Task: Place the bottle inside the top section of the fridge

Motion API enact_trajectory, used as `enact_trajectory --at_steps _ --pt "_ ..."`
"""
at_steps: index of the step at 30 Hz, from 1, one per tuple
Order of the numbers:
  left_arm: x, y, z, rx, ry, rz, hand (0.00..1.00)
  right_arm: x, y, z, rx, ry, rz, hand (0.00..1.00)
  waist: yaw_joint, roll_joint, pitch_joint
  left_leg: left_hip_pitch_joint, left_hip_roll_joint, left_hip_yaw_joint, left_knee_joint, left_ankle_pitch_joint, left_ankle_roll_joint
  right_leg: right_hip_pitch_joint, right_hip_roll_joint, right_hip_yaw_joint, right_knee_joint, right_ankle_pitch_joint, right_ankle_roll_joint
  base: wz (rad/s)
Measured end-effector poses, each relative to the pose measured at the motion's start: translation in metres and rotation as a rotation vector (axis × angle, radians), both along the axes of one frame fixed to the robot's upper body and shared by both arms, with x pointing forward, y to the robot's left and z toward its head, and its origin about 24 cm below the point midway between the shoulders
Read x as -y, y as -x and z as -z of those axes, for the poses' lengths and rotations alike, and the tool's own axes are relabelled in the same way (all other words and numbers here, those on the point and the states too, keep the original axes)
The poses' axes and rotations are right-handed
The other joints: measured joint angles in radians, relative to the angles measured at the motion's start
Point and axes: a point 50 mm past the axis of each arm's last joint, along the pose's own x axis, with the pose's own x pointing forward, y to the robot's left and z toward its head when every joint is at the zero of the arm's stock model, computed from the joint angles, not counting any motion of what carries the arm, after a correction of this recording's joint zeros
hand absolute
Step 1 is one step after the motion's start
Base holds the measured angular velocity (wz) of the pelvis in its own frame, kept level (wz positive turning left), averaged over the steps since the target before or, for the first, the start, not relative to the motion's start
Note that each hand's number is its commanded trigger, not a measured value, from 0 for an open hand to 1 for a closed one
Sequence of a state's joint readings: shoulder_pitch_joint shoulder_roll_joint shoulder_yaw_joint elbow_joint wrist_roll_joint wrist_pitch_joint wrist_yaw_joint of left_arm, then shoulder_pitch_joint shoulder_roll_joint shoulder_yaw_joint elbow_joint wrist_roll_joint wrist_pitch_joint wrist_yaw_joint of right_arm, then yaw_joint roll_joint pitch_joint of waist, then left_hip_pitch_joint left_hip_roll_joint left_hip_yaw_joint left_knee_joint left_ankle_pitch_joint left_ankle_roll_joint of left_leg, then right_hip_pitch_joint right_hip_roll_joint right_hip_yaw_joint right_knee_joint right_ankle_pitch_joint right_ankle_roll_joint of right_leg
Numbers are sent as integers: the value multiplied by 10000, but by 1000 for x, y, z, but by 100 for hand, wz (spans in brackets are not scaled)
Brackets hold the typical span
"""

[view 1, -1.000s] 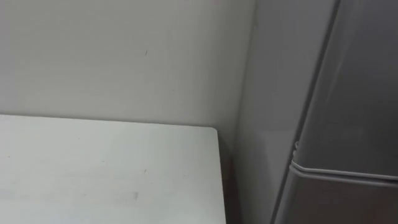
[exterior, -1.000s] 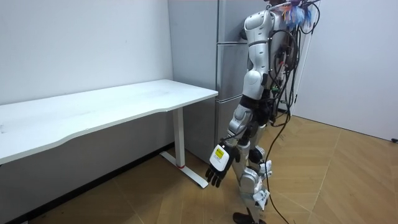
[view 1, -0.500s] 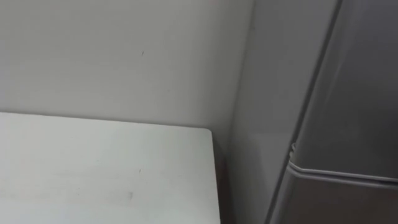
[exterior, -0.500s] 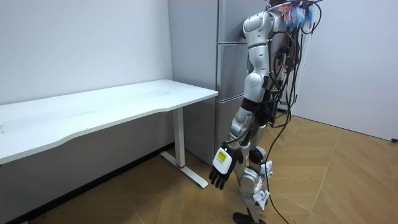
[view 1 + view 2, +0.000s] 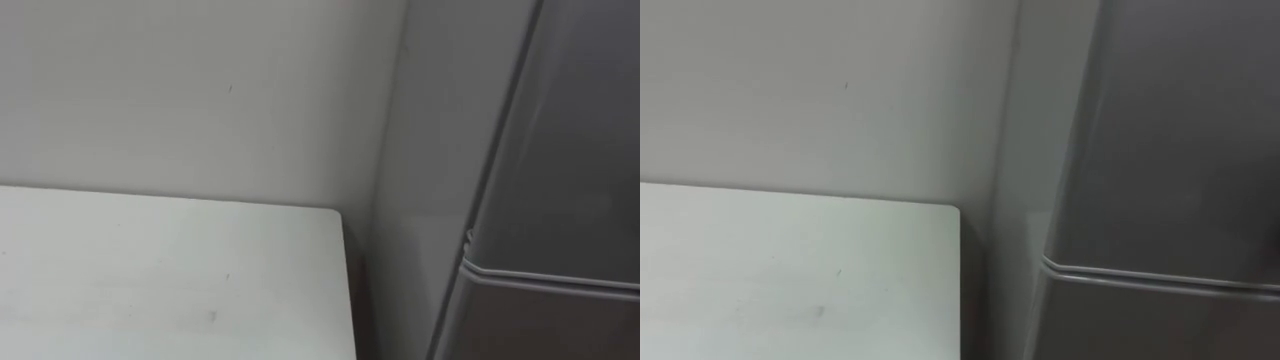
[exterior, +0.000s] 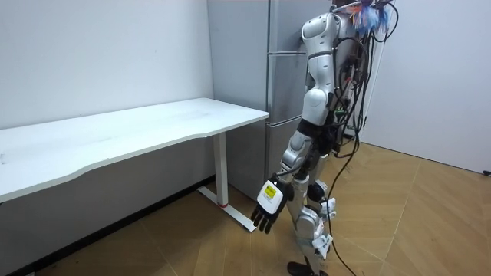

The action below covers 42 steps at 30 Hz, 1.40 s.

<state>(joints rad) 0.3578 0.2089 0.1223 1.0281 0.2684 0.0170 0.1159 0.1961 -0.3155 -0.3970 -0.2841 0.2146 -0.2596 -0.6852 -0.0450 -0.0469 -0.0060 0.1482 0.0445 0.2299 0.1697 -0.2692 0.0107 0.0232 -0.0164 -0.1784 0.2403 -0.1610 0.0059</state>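
Bottle location cannot be told, fridge (image 6: 281,88) doors closed, robot standing before it by the table (image 6: 153,124) end corner, left hand (image 6: 267,203) hanging empty with fingers loosely spread; judged barely begun: fetching, opening, placing remain

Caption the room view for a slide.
Robot stands at the closed grey fridge, beside the end of the white table, left hand hanging open at its side.

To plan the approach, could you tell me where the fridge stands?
The fridge stands at the right of the eye views, just past the right end of the white table.
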Motion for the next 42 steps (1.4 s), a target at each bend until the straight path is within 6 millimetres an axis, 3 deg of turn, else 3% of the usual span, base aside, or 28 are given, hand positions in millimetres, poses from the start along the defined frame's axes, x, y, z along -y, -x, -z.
enact_trajectory --at_steps 8,12,17,24,28,31,42 --pt "-3 0 -3 259 -141 -155 0 15 5 6 95 -1051 422 0 -308 -118 13 -178 -32 -256 42 15 26 -51 -70 -191 -42 -9 14 9" --pt "-6 2 -5 318 -230 -268 0 41 18 16 117 -2647 1640 0 -369 -173 -7 -171 -37 -281 9 28 48 -43 -113 -251 -40 -28 44 1" --pt "-5 4 -6 271 -258 -242 0 50 25 33 196 -4355 2084 0 -445 -99 16 -158 -24 -266 -11 29 48 -29 -95 -259 -66 -28 44 0" --pt "-6 2 -7 329 -359 -321 0 65 39 79 350 -8199 2893 0 -576 19 39 -157 -28 -256 -2 29 48 -16 -102 -254 -58 -27 43 1" --pt "-5 2 -6 345 -345 -335 0 73 56 119 198 -10433 3835 0 -647 129 -28 -128 -35 -268 -5 28 48 74 -97 -248 -158 -27 43 2" --pt "-7 2 -7 391 -424 -522 0 74 66 134 263 -11221 4379 0 -666 243 -10 -103 -34 -259 -24 29 47 80 -69 -178 -163 -33 44 0" --pt "-2 2 -5 337 -274 -821 0 62 97 183 -1233 -12415 5973 0 -564 174 6 -39 -49 -194 -58 28 38 122 -37 -123 -185 -95 45 -1"
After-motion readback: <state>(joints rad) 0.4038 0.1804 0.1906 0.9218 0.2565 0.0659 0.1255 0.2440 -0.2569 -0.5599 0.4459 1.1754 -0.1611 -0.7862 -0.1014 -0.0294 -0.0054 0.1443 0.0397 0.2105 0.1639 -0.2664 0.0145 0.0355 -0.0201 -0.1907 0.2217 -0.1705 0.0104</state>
